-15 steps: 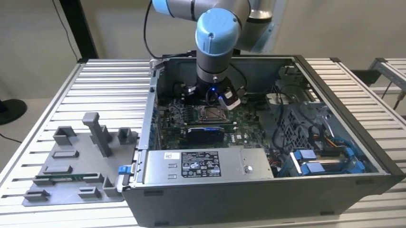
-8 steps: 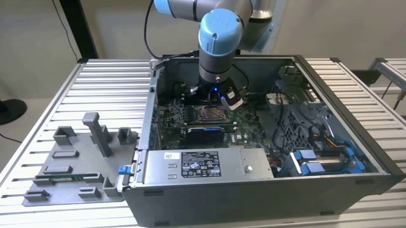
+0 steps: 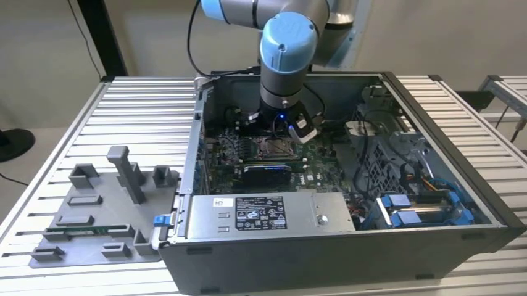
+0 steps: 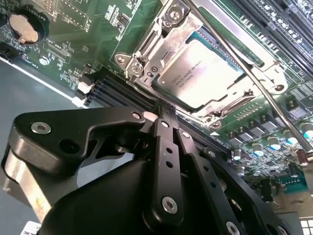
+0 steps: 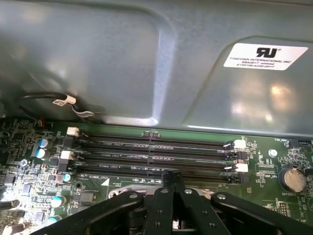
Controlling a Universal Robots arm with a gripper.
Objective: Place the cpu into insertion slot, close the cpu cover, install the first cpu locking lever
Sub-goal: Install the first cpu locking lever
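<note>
The cpu (image 4: 200, 68), silvery on top, lies in the insertion slot (image 4: 222, 115) on the green board. The cpu cover (image 4: 171, 36), a silvery metal frame, is down around it. A thin metal locking lever (image 4: 249, 73) runs slanted along the far side of the socket and past its corner. My gripper (image 4: 164, 108) is shut, with nothing seen between its black fingers, and its tip is at the socket's edge beside the memory slots. In the first wrist view the gripper (image 5: 169, 175) points down just in front of those slots. In the exterior view the arm stands over the slot (image 3: 273, 147).
Several long black memory slots (image 5: 156, 152) lie next to the socket, with the grey case wall (image 5: 98, 58) behind them. A coin battery (image 4: 23, 27) sits on the board. The power supply (image 3: 255, 213), blue drive brackets (image 3: 420, 209) and a grey fixture tray (image 3: 99, 209) are nearby.
</note>
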